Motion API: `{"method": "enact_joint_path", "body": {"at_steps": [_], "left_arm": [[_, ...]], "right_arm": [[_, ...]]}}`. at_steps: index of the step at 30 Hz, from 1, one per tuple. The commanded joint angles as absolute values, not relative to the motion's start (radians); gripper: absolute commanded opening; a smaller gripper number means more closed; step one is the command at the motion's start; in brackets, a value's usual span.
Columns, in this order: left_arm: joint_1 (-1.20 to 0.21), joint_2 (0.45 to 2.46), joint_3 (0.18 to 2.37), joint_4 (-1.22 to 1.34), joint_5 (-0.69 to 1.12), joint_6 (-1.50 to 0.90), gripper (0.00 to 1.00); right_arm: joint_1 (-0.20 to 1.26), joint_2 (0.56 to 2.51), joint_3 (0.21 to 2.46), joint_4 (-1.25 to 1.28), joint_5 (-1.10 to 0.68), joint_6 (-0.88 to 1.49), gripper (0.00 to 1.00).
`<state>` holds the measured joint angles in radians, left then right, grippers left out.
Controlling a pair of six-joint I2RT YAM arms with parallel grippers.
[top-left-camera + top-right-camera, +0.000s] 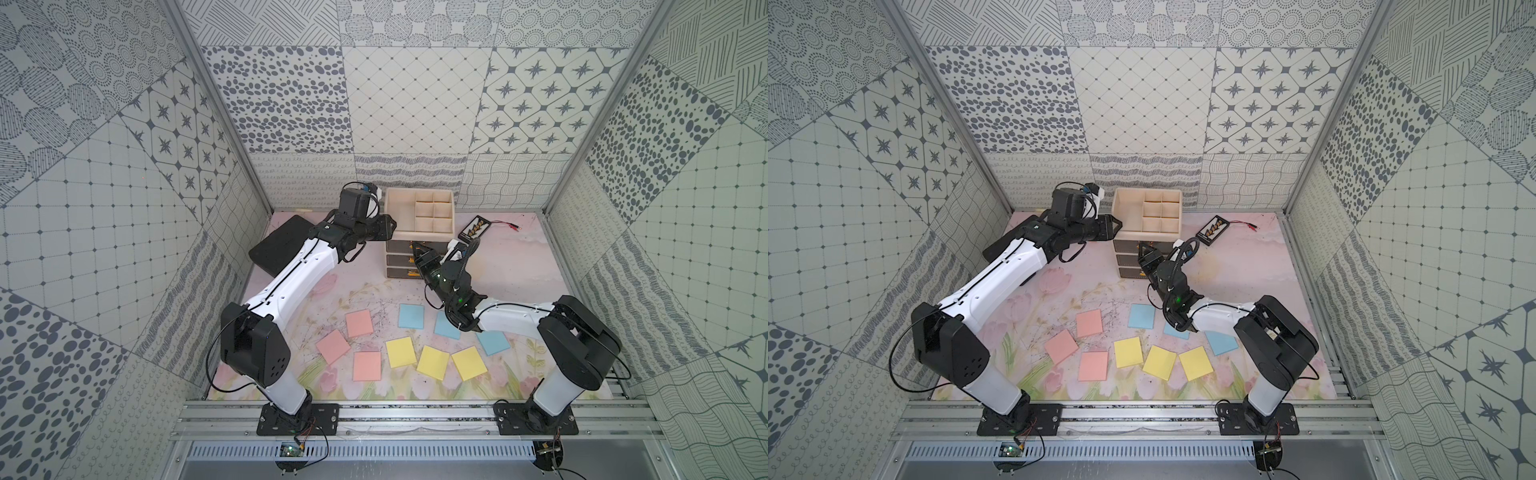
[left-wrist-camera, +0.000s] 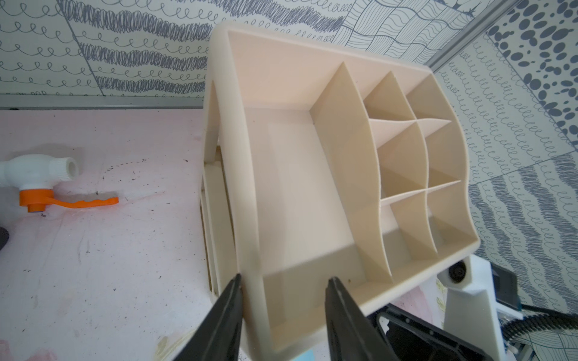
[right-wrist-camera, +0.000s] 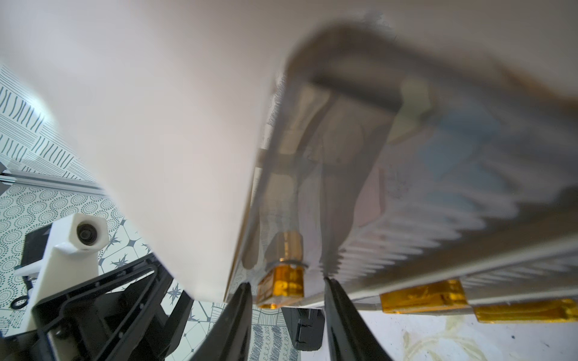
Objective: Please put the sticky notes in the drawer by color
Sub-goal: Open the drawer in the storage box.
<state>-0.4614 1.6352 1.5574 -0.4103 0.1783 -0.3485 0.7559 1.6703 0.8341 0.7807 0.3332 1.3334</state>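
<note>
A: Sticky notes, count?

B: Nine. Three pink notes (image 1: 360, 323) (image 1: 333, 347) (image 1: 367, 366), three yellow notes (image 1: 400, 352) (image 1: 432, 362) (image 1: 469, 363), three blue notes (image 1: 411, 316) (image 1: 444, 328) (image 1: 492, 343). All lie flat on the floral mat (image 1: 523, 274), out in front of the drawer unit (image 1: 398, 259) and apart from it.

A: Heading? Long axis?

B: They're squares, so no long axis to log. Pinks are clustered on the left arm's side, each turned differently; the nearest sits square to the mat's front edge. Yellows form a fanned row nearest that edge. Blues form a row behind them, slanting forward toward the right arm's base. The middle blue is part-hidden under that arm in both top views.

A: Unit?

B: Three drawers, three amber handles (image 3: 281, 281) (image 3: 422, 300) (image 3: 525, 309). Cream tray top (image 1: 419, 192): one large bay, six small.

A: Grippers?

B: Right gripper (image 3: 287, 283) is at the drawer fronts. Its jaws are parted around the handle nearest the tray top, gaps both sides, not pinching. Left gripper (image 2: 285, 277) is at the tray's near corner, jaws parted with the side wall between them, not clamped.
</note>
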Motion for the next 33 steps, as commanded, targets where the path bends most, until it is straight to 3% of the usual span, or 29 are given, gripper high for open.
{"method": "enact_joint_path", "body": {"at_steps": [1,7,11,33], "left_arm": [[-0.477,1.620,1.558,-0.377,0.231,-0.318,0.47],[-0.489,1.618,1.553,-0.382,0.233,-0.302,0.48],[-0.493,1.620,1.554,-0.382,0.231,-0.301,0.49],[-0.499,1.619,1.554,-0.402,0.229,-0.285,0.49]], "right_arm": [[0.753,1.660,0.858,0.808,0.366,1.353,0.39],[0.749,1.648,0.888,0.779,0.365,1.317,0.41],[0.749,1.653,0.885,0.807,0.354,1.300,0.47],[0.729,1.621,0.873,0.781,0.373,1.325,0.39]]}}
